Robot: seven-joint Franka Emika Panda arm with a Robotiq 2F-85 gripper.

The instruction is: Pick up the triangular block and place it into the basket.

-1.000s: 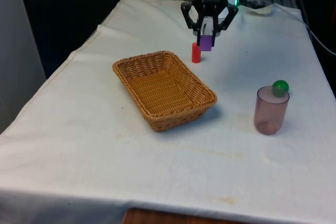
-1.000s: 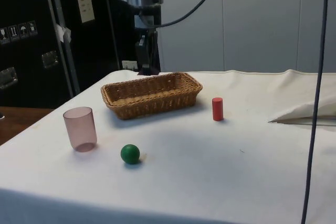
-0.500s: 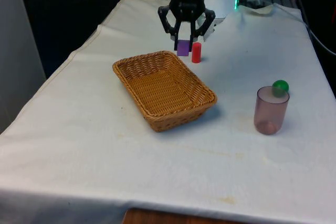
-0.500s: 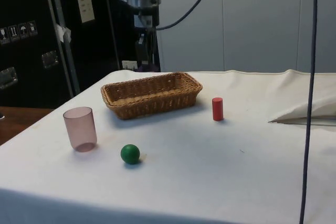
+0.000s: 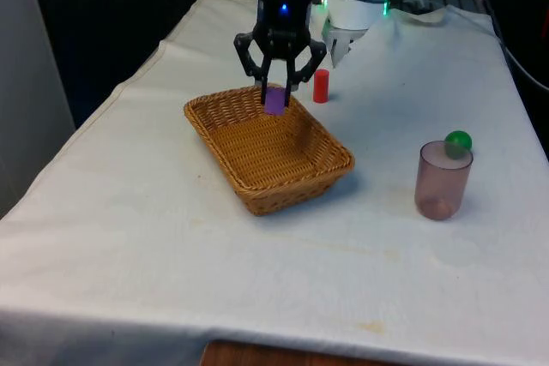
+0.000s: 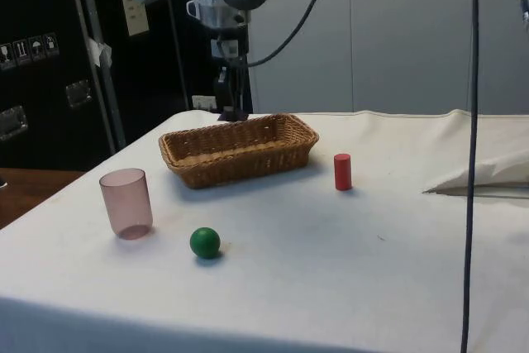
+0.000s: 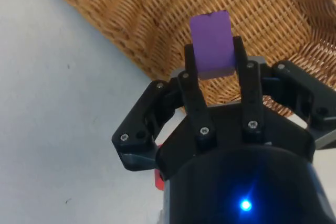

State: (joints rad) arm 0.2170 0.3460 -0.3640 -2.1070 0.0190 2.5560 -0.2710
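Gripper (image 5: 275,99) pinches purple block (image 7: 211,44) between its fingers; hangs above basket (image 5: 257,173)'s far end.

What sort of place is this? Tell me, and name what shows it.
Probably a robotics lab set up for pick-and-place trials. A gripper holds a purple block above a wicker basket on a cloth-covered table, with test props around: a red cylinder, green ball and pink cup.
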